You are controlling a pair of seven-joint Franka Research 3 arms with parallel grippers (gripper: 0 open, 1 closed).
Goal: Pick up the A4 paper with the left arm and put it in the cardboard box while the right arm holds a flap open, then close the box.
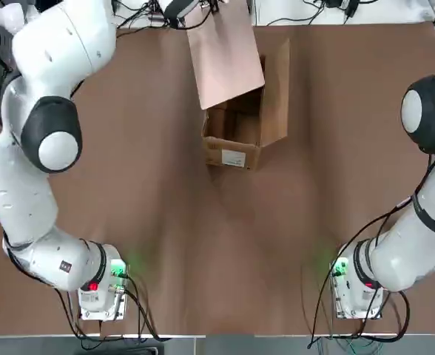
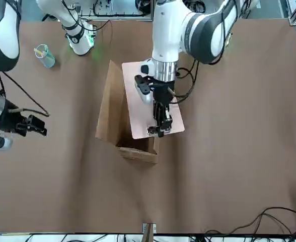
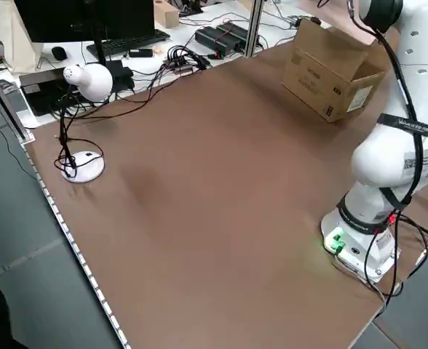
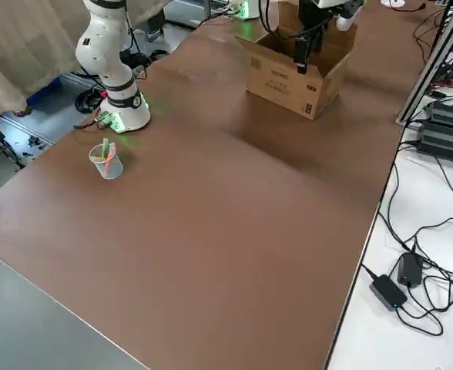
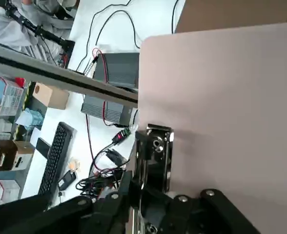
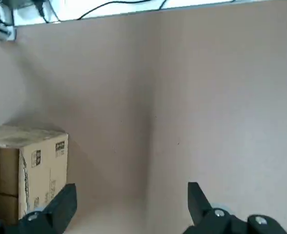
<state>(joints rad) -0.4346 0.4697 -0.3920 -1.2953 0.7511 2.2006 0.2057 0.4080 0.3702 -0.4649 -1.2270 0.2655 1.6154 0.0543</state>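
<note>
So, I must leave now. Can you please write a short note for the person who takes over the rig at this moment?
Left claw: shut on the clip end of the paper, holding the sheet tilted over the open cardboard box.
Right claw: open, holding nothing, out at the side of the table, away from the box.
Done: paper picked up and brought over the box.
Left: right claw holds a flap open, paper goes fully inside, left claw lets go, box gets closed.

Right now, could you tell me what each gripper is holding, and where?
The left gripper holds the paper by its clipped short edge; the right gripper holds nothing.
</note>
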